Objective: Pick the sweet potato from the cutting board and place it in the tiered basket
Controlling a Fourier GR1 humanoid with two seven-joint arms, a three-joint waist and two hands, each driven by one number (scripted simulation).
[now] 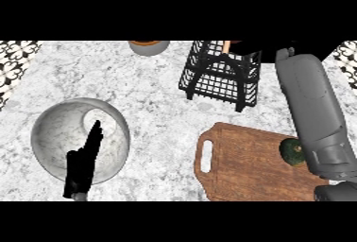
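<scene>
The black wire tiered basket [219, 78] stands at the back of the counter. At its top edge shows a thin orange sliver, likely the sweet potato [226, 46], mostly cut off by the view's edge. My right forearm [310, 104] stretches from the lower right over the wooden cutting board [241, 172] to the basket's top, where my right hand [257, 47] is a dark shape right beside the orange sliver. Whether it holds the sliver cannot be made out. My left hand [82, 160] rests open, fingers up, at the lower left.
A dark green round vegetable [291, 151] lies on the board's right side, partly behind my right forearm. A grey marble bowl [52, 125] sits under my left hand. A grey pot with an orange rim [148, 47] stands at the back.
</scene>
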